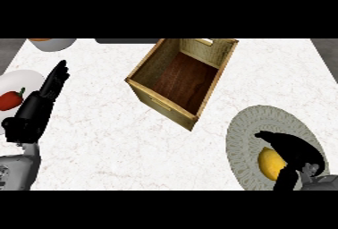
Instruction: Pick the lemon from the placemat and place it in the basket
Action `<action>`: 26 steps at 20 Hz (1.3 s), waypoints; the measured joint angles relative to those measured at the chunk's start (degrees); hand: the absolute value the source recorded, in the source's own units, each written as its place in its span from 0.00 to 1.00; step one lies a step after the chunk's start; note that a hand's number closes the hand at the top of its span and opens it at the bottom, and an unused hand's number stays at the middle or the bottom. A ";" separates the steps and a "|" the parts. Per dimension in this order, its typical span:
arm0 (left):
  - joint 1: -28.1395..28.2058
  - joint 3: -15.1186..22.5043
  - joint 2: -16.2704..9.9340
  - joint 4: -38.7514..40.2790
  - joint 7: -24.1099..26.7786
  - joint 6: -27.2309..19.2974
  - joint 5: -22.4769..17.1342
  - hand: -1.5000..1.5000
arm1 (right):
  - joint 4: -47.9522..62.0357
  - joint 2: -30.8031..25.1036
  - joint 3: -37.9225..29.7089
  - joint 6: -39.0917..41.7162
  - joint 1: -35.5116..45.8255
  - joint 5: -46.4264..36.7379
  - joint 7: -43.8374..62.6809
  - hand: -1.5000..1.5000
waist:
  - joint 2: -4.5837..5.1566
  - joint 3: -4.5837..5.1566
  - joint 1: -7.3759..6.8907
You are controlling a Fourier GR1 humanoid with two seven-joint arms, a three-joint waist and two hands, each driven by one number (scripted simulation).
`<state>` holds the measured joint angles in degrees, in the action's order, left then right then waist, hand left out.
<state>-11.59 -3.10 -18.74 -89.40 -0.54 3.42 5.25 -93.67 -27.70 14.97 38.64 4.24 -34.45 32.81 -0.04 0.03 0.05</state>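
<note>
Head view is given steeply down onto a pale marbled counter [119, 143]. At the lower right, the lemon [271, 163] is seen lying on the round grey placemat [254, 123], and the right hand [296, 151] is arched over it with fingers curled around its upper and right side; whether the fruit is already lifted cannot be told. The left hand [41, 100] is shown resting at the left edge, fingers straight and pointing up, holding nothing.

A slip is judged to be the main risk: the lemon is round, and only part of it is covered by the fingers, so it could be rolled out across the placemat if the hold is uneven. A second risk is judged to lie at the basket [181, 82], whose near wall is raised between the placemat and its dark interior; a low carry could be stopped by that rim.

Elsewhere, a white plate [14, 80] with a red pepper [10, 100] is seen beside the left hand, and a bowl [52, 44] at the top left, both well apart from the path.
</note>
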 measured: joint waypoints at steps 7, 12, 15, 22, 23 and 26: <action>0.51 -0.81 1.05 -1.05 -0.10 1.18 0.97 0.50 | 2.15 1.49 -1.12 -3.11 0.02 -4.62 -5.19 1.00 | -0.46 0.53 -0.08; 0.70 -1.62 1.33 -0.10 1.02 1.56 1.40 0.50 | 4.79 1.17 -0.12 -6.57 0.79 -8.98 -10.20 1.00 | -0.71 0.90 -0.08; 1.30 -1.57 1.88 0.13 1.87 1.58 1.60 0.50 | 4.85 1.13 -2.66 -8.36 1.18 -9.80 -9.26 1.00 | -0.52 0.54 -0.10; 2.06 -1.77 1.66 -1.55 0.80 2.14 1.54 0.50 | 5.10 -2.31 -13.95 -12.66 3.95 -11.69 -1.51 1.00 | -0.16 0.08 0.10; 1.35 -1.75 1.76 -1.27 0.54 2.13 1.62 0.50 | 4.51 -2.66 -14.86 -13.07 4.25 -12.08 -0.84 1.00 | -0.13 0.06 0.16; 0.23 -1.86 2.26 -0.03 0.53 1.52 2.08 0.50 | 1.69 -3.53 -17.80 -15.07 5.56 -13.08 1.23 1.00 | -0.09 0.02 0.36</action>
<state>-11.36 -4.95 -16.47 -89.43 -0.01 4.94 7.33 -91.99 -31.22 -2.84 23.57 9.80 -47.53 34.04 -0.13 0.05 0.41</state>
